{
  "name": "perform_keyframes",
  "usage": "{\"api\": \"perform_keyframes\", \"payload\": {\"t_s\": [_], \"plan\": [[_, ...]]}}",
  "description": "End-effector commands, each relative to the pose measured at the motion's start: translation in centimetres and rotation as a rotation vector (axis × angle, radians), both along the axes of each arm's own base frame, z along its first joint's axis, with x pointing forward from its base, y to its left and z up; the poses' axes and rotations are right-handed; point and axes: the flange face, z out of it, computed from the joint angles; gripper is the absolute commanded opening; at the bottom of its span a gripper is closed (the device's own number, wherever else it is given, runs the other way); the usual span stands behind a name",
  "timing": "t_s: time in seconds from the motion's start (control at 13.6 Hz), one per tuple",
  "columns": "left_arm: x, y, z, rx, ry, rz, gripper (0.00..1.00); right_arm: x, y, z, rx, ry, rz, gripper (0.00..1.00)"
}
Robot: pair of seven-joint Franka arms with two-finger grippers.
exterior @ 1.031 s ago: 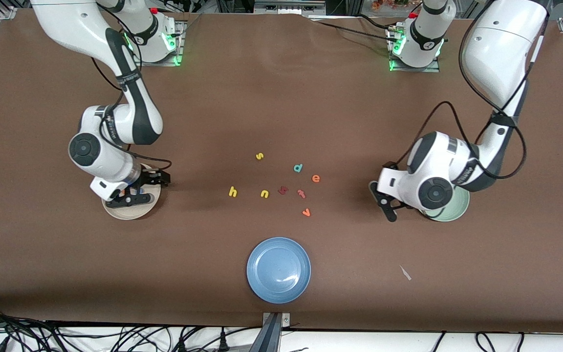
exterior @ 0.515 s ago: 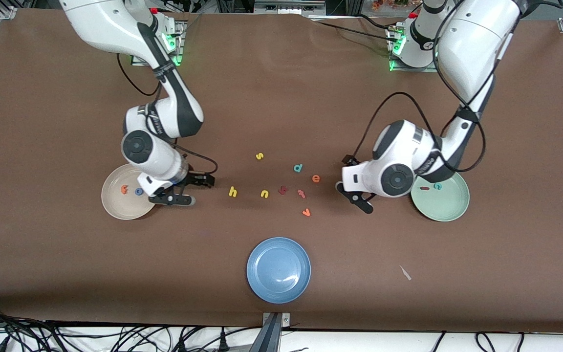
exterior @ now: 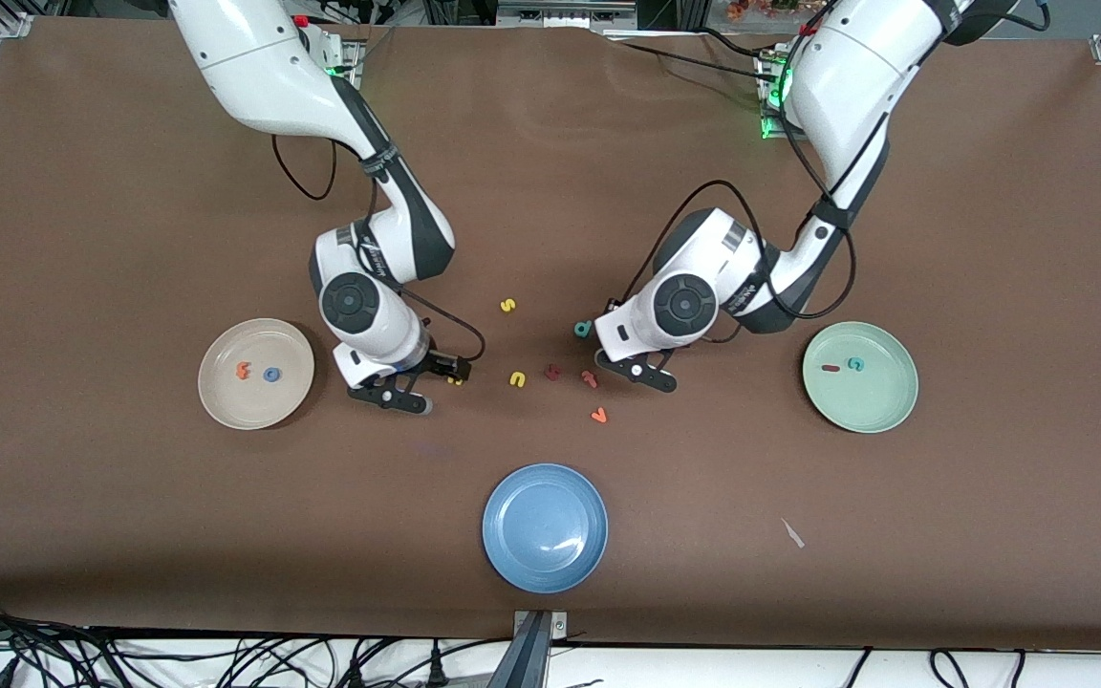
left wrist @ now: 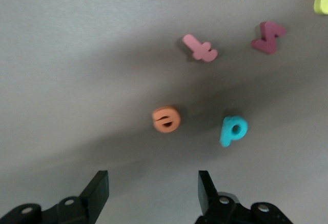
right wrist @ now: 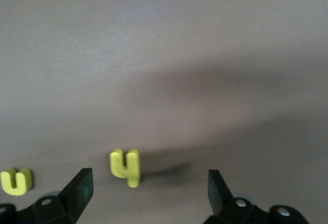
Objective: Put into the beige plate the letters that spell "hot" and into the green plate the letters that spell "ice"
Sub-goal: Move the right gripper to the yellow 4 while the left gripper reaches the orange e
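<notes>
Brown bench, two white arms both reaching into the letter scatter at mid-bench.

Right claw (right wrist: 148, 193) hangs low over the yellow "h" (right wrist: 126, 166), fingers spread w/ nothing between them; the "h" lies on the bench just beside the yellow "n" (right wrist: 16, 180). Left claw (left wrist: 152, 192) sits over the orange "e" (left wrist: 166, 119), jaws apart, nothing gripped. Teal "d" (left wrist: 232, 130) lies beside the "e"; pink "t" (left wrist: 200, 48) and dark red letter (left wrist: 268, 30) lie close by, apart from both.

Beige plate (exterior: 226, 406), toward the right arm's end, holds the orange "t" (exterior: 243, 370) and blue "o" (exterior: 271, 375), side by side. Green plate (exterior: 880, 411), toward the left arm's end, holds the dark red "i" (exterior: 831, 368) and teal "c" (exterior: 855, 363).

Blue plate (exterior: 545, 559) sits nearer the front camera than the letters. Yellow "s" (exterior: 507, 305) lies farthest from it, orange "v" (exterior: 598, 416) the nearest of the loose ones.
</notes>
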Motion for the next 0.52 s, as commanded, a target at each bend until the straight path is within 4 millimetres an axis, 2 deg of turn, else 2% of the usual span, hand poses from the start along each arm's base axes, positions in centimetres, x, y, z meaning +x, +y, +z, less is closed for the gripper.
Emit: {"api": "perform_keyframes", "payload": {"t_s": [0.0,0.37,0.44], "plan": [[-0.3,-0.8,-0.9,0.004,-0.038,0.061,0.77,1.0,1.6,-0.5,0.004,-0.016,-0.026,0.98],[-0.8,-2.0,-2.0,0.067,-0.129,0.093,0.67,0.6,1.9,-2.0,-0.009,0.000,-0.019,0.80],[-1.2,-2.4,-2.3,0.087,-0.141,0.100,0.61,0.5,1.8,-2.5,-0.013,0.005,-0.019,0.75]]}}
